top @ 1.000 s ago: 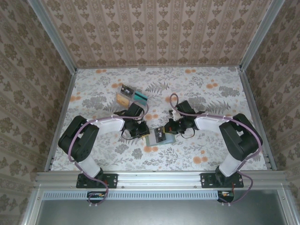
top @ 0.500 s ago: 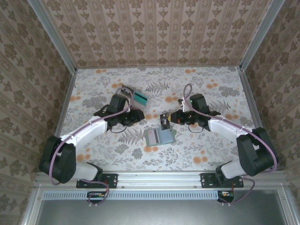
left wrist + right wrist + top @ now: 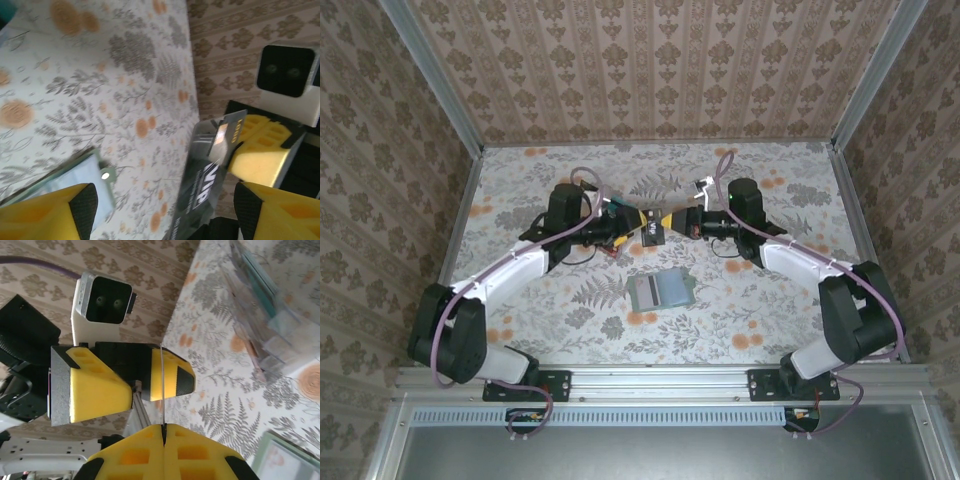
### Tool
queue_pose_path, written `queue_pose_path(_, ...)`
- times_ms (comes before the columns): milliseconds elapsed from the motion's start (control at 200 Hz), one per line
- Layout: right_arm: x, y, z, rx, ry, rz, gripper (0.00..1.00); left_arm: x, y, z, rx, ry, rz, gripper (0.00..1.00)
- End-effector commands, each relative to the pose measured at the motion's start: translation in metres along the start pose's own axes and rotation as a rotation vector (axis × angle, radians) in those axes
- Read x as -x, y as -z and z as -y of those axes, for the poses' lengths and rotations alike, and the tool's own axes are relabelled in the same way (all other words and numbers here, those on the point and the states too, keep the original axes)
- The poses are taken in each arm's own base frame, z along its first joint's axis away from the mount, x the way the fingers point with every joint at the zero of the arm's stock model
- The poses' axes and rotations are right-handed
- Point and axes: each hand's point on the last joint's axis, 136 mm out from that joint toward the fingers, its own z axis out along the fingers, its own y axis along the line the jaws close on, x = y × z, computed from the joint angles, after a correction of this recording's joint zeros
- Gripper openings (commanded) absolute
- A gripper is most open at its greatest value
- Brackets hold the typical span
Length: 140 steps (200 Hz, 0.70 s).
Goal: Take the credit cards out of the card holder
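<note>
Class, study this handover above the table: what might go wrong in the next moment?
The dark glossy plastic credit card is pinched at one end by the shut right pincer; the open left pincer straddles it. Releasing before the left closes would likely drop it onto the floral table. It sits nearer one left finger, so closing may push or bend it.
</note>
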Motion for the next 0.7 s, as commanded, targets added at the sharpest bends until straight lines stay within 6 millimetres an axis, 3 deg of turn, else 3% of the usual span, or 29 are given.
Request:
queue_pose_path(0,0.021,0.000,-0.033,0.122,0.029,0.027,0.00,0.016,0.003,0.040,-0.125,-0.061,0.002,0.73)
queue_pose_path(65,0.026,-0.001,-0.038,0.144,0.025,0.039,0.00,0.018,0.002,0.044,-0.140,-0.063,0.000,0.67)
queue_pose_path(215,0.031,-0.003,-0.040,0.164,0.012,0.045,0.00,0.023,0.002,0.055,-0.204,-0.061,0.017,0.41)
queue_pose_path(335,0.033,-0.005,-0.040,0.171,-0.001,0.042,0.00,0.027,0.004,0.060,-0.218,-0.055,0.038,0.08)
queue_pose_path(360,0.032,-0.005,-0.040,0.171,-0.002,0.042,0.05,0.028,0.004,0.060,-0.217,-0.048,0.044,0.00)
queue_pose_path(460,0.031,-0.008,-0.035,0.126,-0.031,0.081,0.30,0.035,0.005,0.065,-0.233,-0.035,0.077,0.00)
queue_pose_path(535,0.028,-0.013,-0.035,0.110,-0.058,0.099,0.41,0.041,0.007,0.067,-0.234,-0.026,0.117,0.00)
queue_pose_path(695,0.027,-0.019,-0.032,0.108,-0.130,0.161,0.41,0.054,0.010,0.065,-0.234,0.007,0.193,0.00)
